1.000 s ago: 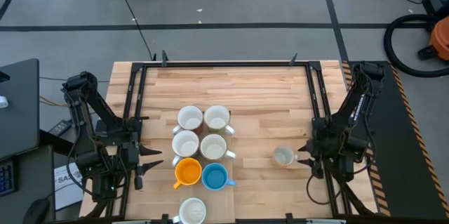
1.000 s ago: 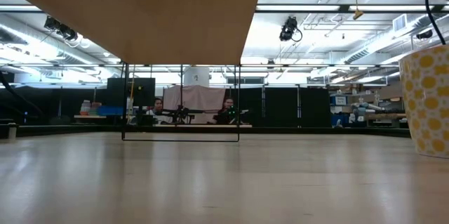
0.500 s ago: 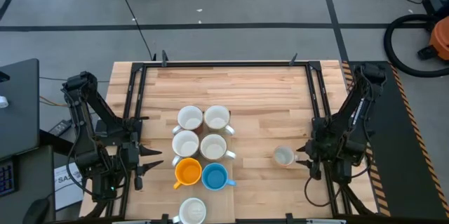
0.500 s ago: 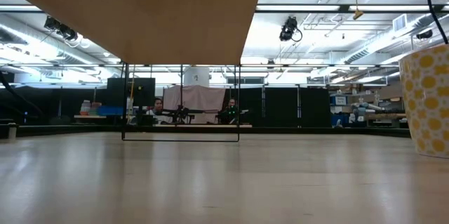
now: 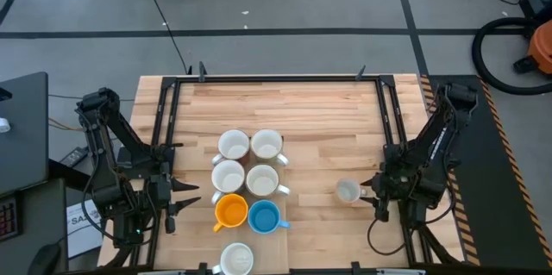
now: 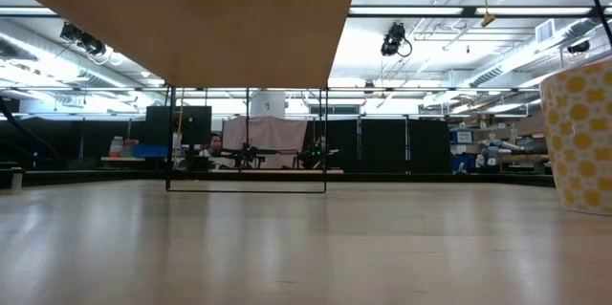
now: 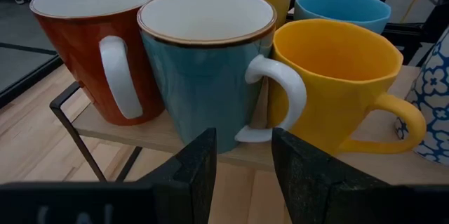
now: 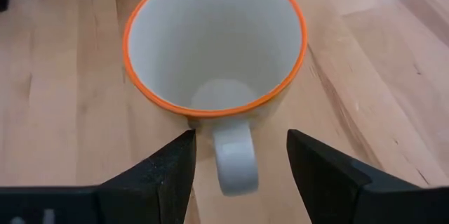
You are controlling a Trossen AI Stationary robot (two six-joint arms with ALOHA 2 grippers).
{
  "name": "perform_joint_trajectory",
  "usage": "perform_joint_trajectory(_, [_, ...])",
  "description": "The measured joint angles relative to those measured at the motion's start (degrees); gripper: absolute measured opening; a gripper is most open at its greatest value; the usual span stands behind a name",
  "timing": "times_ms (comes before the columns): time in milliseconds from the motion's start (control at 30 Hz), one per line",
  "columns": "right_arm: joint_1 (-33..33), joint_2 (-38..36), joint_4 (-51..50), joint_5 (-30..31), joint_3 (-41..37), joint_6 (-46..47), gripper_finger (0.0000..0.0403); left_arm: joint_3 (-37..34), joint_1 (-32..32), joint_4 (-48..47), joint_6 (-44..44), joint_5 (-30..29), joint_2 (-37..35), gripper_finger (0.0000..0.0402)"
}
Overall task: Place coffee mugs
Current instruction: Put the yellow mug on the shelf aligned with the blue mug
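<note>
From above, the surface (image 5: 319, 120) is pale butcher-block wood inside a thin black metal frame. Six mugs stand upright in a tight two-by-three block near its middle: four white-lined ones (image 5: 234, 146), then an orange mug (image 5: 230, 211) and a bright blue mug (image 5: 264, 216) side by side. One more white mug (image 5: 236, 259) sits apart at the front edge. A lone pale mug (image 5: 348, 191) stands near my right gripper (image 5: 373, 197), which rests just beside it, half open and holding nothing. My left gripper (image 5: 184, 199) waits left of the block, empty, with a moderate gap between its fingers.

At surface level, only a slice of a cream mug with yellow dots (image 6: 581, 142) shows at the right edge, upright on smooth wood.

Past my left wrist, glossy ceramic crowds close: a rust-red mug (image 7: 95, 48), a teal mug (image 7: 207, 59) with a brown rim and white loop handle, a faceted yellow-orange mug (image 7: 337, 83), all touching on a thin wooden board.

Past my right wrist, the mug with an orange rim (image 8: 217, 45) shows a round white inside, its stubby handle lying between my spread fingers (image 8: 168, 175), untouched.
</note>
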Motion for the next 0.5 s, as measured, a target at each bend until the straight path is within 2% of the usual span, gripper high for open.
perform_joint_trajectory(500, [-0.1,0.4,2.6,-1.4,0.0,0.0,0.0228,0.0,0.0,0.0,0.0,0.0,0.0,0.0144])
